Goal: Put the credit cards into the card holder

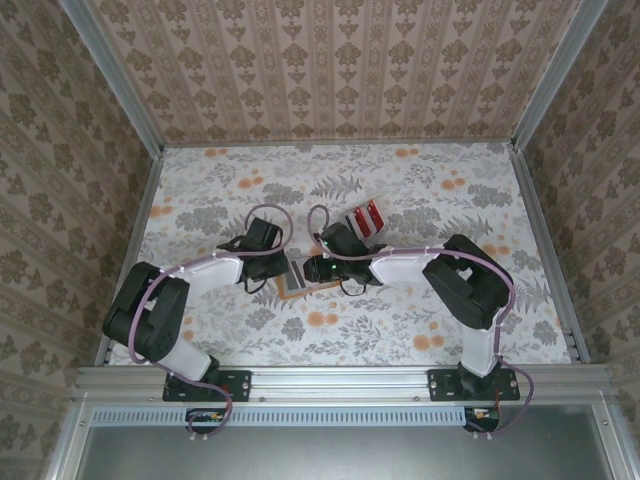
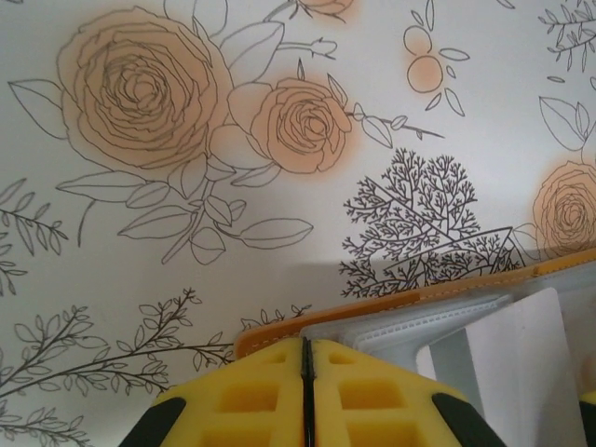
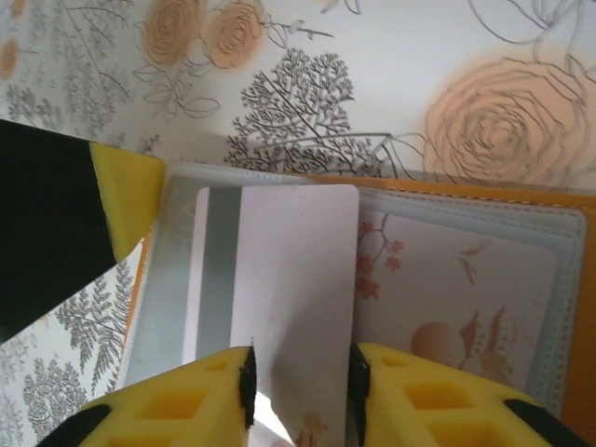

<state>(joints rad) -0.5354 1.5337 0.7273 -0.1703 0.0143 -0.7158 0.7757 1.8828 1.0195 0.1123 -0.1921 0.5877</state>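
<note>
While open table (image 1: 450,190) surrounded it, the card holder (image 2: 400,298) lay centrally, a white card (image 3: 298,279) on its grey lining under the spread right gripper (image 3: 300,372). The left gripper (image 2: 305,391), pressed together, met its orange edge. The red credit cards (image 1: 365,218) lay just beyond.

card holder (image 3: 168,298): open, flat | whitish card (image 3: 298,279): on it | red cards (image 1: 365,217): nearby
</note>
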